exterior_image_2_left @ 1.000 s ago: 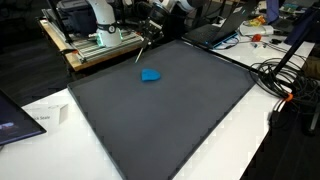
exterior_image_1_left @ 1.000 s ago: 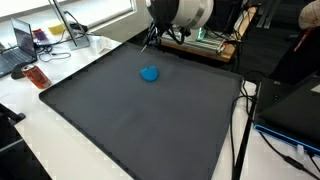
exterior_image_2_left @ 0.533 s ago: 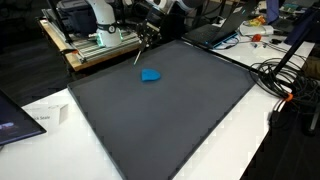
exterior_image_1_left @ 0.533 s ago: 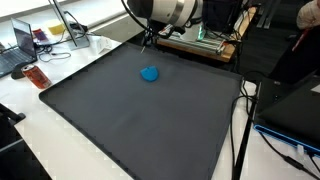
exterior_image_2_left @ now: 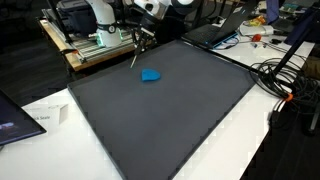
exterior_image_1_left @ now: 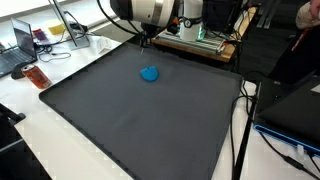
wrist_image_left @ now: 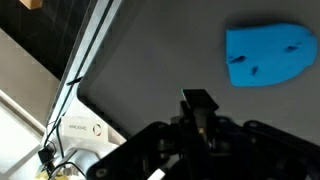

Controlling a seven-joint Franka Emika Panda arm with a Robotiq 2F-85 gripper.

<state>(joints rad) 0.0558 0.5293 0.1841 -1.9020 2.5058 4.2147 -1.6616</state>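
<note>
A flat blue object (exterior_image_1_left: 150, 73) lies on the dark grey mat (exterior_image_1_left: 140, 120) near its far edge, and shows in both exterior views (exterior_image_2_left: 151, 75). In the wrist view the blue object (wrist_image_left: 265, 55) sits at the upper right. My gripper (exterior_image_1_left: 143, 38) hovers above the mat's far edge, behind the blue object and apart from it. Its jaws are shut (wrist_image_left: 198, 100). In an exterior view a thin stick (exterior_image_2_left: 136, 56) slants down from the gripper (exterior_image_2_left: 140, 40) toward the mat; it looks pinched between the fingers.
A laptop (exterior_image_1_left: 20, 45), an orange item (exterior_image_1_left: 38, 77) and cables lie on the white table beside the mat. A wooden bench with equipment (exterior_image_1_left: 200, 45) stands behind the far edge. Cables (exterior_image_2_left: 285, 80) run beside the mat, and a screen (exterior_image_2_left: 15, 118) stands near a corner.
The arm has moved only a little over the mat's far edge, carrying the thin stick with it. The blue object has not moved and the jaws stayed shut.
</note>
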